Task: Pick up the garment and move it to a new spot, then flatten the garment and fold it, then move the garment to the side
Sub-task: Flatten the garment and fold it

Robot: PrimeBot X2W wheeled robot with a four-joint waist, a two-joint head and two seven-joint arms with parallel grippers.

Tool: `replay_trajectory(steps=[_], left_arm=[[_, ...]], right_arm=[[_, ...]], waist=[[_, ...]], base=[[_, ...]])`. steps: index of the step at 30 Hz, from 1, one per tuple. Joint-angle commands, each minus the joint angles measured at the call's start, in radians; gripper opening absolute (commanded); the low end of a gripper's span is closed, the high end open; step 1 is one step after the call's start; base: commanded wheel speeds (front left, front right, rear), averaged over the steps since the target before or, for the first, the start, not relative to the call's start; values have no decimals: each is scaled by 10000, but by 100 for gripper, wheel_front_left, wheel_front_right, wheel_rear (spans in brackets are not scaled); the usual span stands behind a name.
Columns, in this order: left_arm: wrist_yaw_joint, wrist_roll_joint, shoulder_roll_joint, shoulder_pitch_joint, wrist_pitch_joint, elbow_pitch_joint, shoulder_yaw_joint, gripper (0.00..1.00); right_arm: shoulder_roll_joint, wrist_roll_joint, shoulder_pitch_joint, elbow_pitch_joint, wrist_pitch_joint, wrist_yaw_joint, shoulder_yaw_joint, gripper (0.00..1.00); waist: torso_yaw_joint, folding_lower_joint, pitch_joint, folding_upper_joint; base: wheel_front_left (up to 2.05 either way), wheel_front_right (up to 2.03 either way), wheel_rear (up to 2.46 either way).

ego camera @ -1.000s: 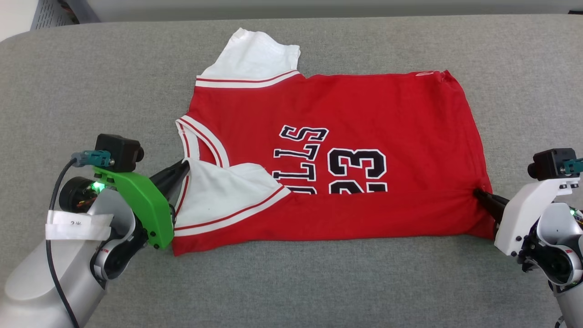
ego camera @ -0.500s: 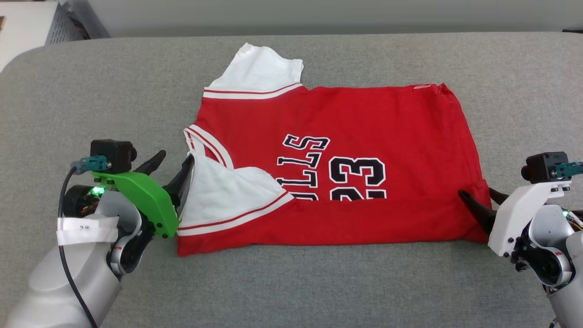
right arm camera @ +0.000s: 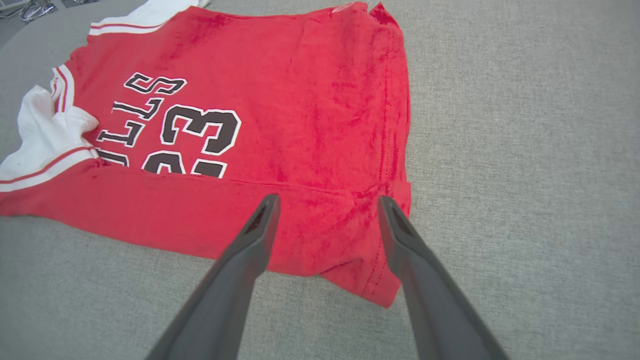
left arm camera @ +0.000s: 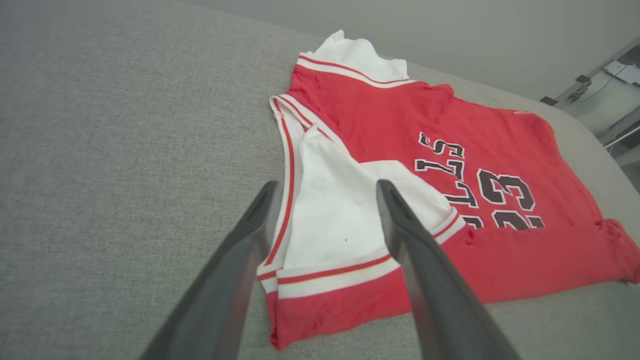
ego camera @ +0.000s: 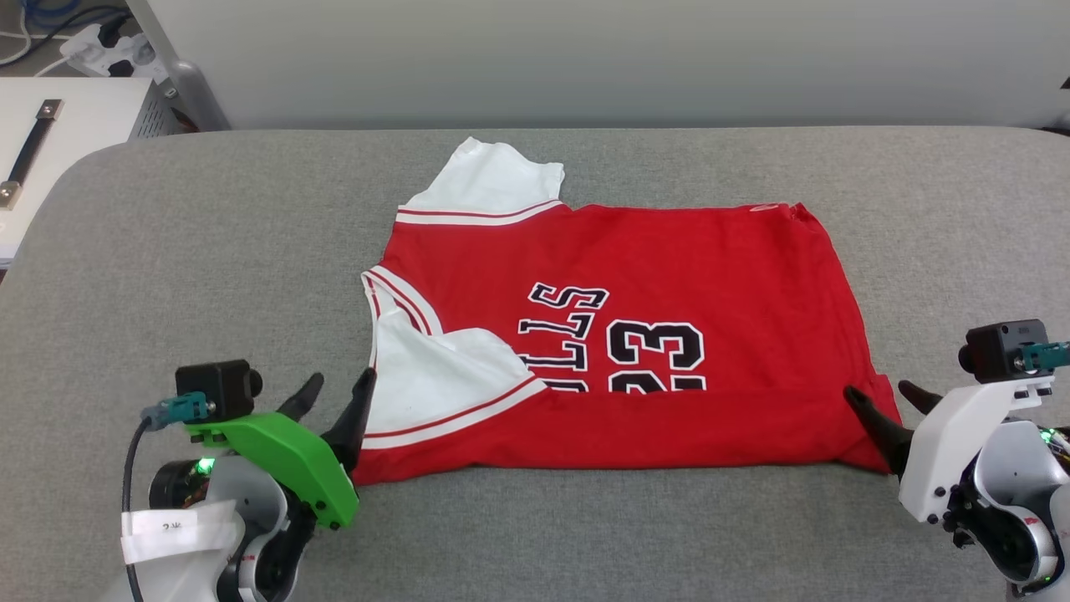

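Observation:
The garment (ego camera: 669, 267) is a red jersey with white sleeves and black "23" lettering, lying sideways on the grey padded surface (ego camera: 167, 251). Its near long edge is folded up over the lower part of the lettering. The left gripper (ego camera: 338, 393) stands open at the garment's left end, with the inner finger against the folded white sleeve (ego camera: 435, 385). In the left wrist view the open left gripper (left arm camera: 326, 184) straddles the sleeve (left arm camera: 330, 220) of the garment (left arm camera: 380, 120). My right gripper (ego camera: 878, 389) is open at the hem corner. The right wrist view has the right gripper (right arm camera: 328, 198) above the garment (right arm camera: 300, 100).
The grey surface ends in a rounded left edge (ego camera: 33, 226) and a far edge near the pale wall (ego camera: 585, 58). A white cabinet (ego camera: 67, 117) with a dark handle stands beyond the left corner. A power strip with cables (ego camera: 92, 50) lies on the floor behind it.
Both grippers have opened and let go of the garment's folded near edge, then drawn back a little. The head camera has tilted up, so the whole picture sits lower.

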Motion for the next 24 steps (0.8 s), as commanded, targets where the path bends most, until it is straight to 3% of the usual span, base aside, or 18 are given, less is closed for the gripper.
replay_trajectory(steps=[1, 6, 11, 17, 24], left_arm=[[249, -110, 122, 297, 177, -298, -48, 100], [1258, 6, 661, 901, 1209, -1471, -399, 100], [1994, 190, 1080, 1024, 1979, -2171, -615, 100], [2450, 574, 1314, 761, 2545, -2089, -901, 100], [2560, 709, 1266, 410, 2832, -1591, -1032, 100]], right_arm=[[188, -160, 245, -252, 294, -9, -197, 100], [848, -580, 910, -1342, 1501, -9, -870, 100], [1313, -939, 1193, -2178, 2252, -9, -1263, 100], [1558, -1196, 1195, -2671, 2570, -9, -1345, 100], [1652, -1256, 1082, -2834, 2569, -9, -1275, 100]], waist=[[41, 0, -57, -1], [67, 0, 38, -1], [0, 0, 308, -1], [-160, 0, 661, -1], [-367, 0, 1019, -1]], base=[[0, 0, 0], [0, 0, 0], [0, 0, 0], [0, 0, 0], [0, 0, 0]])
